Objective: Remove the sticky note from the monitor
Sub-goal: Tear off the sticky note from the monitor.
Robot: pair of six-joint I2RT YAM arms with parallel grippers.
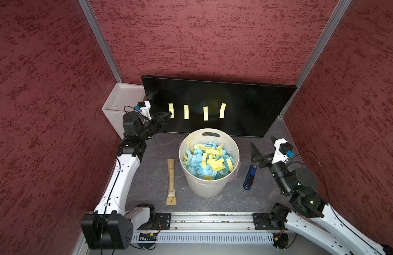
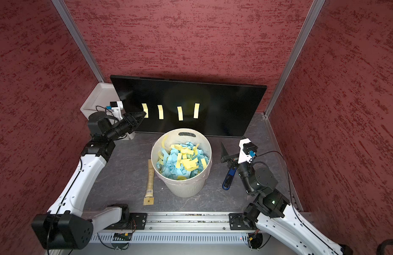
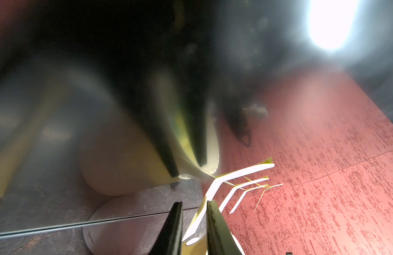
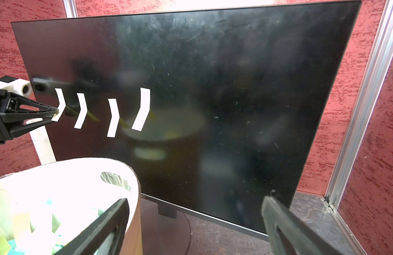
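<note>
While straddling the leftmost sticky note (image 1: 171, 108) on the monitor (image 1: 257, 103), left claw (image 1: 169, 114) narrow with pinch uncertain, right claw (image 4: 197, 199) wide, needs firm closing, then a gentle peel.

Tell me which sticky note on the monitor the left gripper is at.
The end note nearest the white bin; the left gripper sits at it, the others untouched.

Scanning for print, and finding little. Picking out pale letters on the lower bezel of the monitor (image 4: 213, 88), right beside the rim of the bin (image 4: 65, 167): reading roughly "OC", with the start hidden behind the bin. Catching a barcode (image 1: 171, 190) near one end of the tan packet (image 1: 170, 174) lying on the bench (image 1: 151, 176), digits too small to read. Noticing more print along the packet, too blurred to read.
</note>
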